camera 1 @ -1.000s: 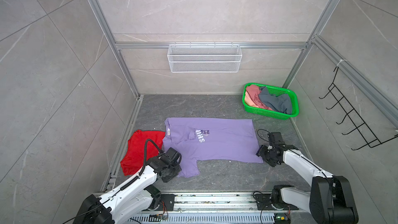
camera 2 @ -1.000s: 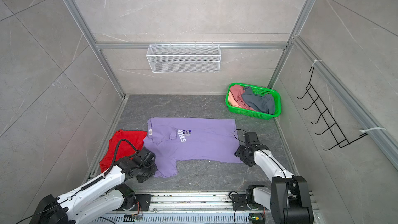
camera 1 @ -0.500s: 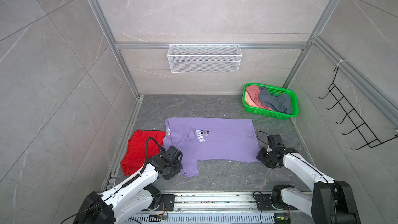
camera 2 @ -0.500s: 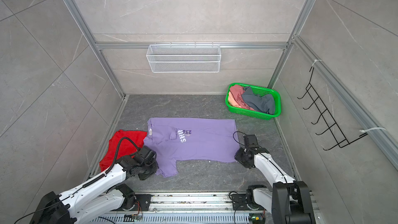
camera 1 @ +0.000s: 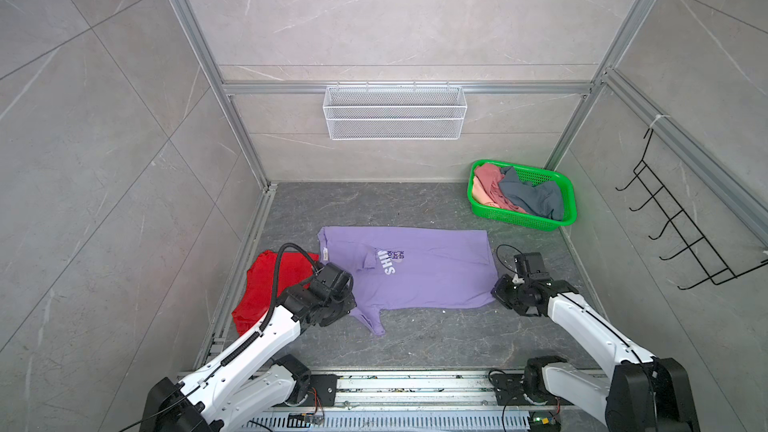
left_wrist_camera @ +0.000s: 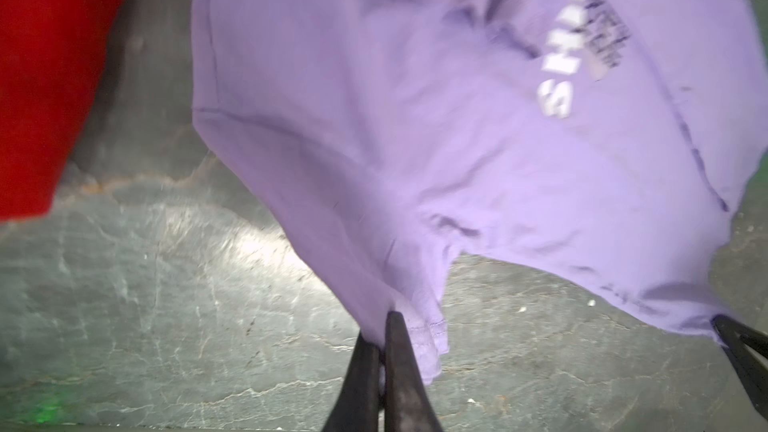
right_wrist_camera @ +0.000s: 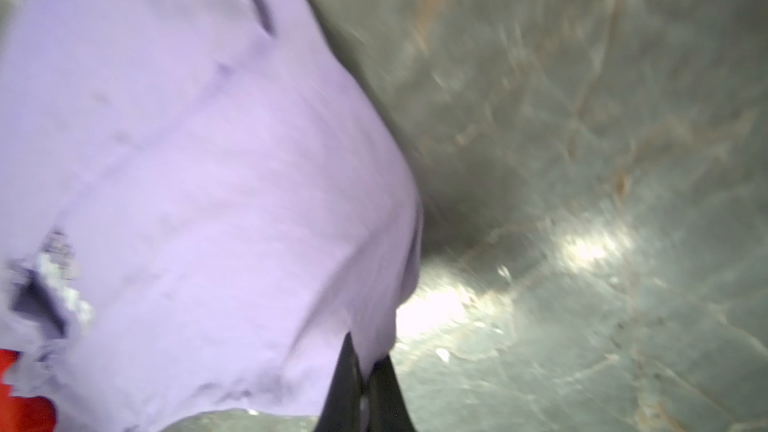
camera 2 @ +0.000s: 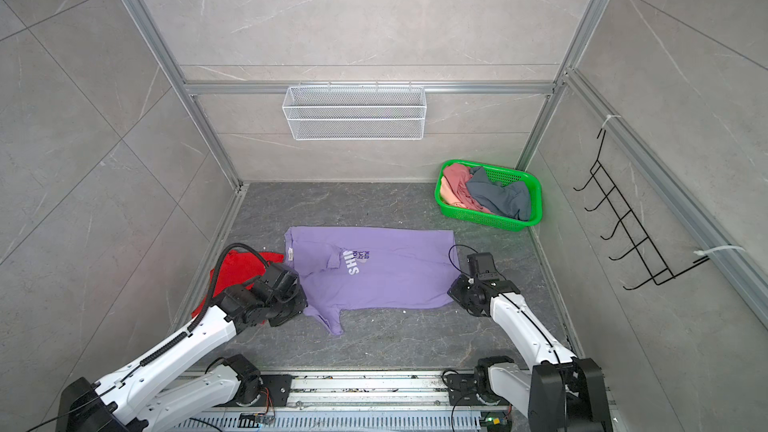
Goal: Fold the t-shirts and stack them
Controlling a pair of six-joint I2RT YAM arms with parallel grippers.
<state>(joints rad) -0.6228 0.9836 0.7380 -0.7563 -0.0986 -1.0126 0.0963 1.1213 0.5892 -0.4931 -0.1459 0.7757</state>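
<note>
Nearest us, the left gripper (left_wrist_camera: 384, 332) is clamped on the lavender t-shirt (left_wrist_camera: 415, 139) at its sleeve. The right gripper (right_wrist_camera: 365, 361) seems to pinch the shirt's bottom corner. That wrist view is blurred, so we judge only by the cloth bunched between the closed fingers.

The shirt lies spread, print up, on the grey stone-look floor (camera 1: 415, 205). The red t-shirt (camera 1: 262, 288) lies flat just beside its collar end, against the left rail (camera 1: 245, 259).

Further back, in the right corner, the green basket (camera 1: 523, 221) holds a heap: a pink t-shirt (camera 1: 488, 176), a peach one (camera 1: 478, 197) and a grey-blue one (camera 1: 536, 197) lying on top.

Beyond it, a white wire basket (camera 1: 395, 112) hangs on the tiled back wall (camera 1: 395, 160). Black hooks (camera 1: 702, 236) are fixed to the right wall.
</note>
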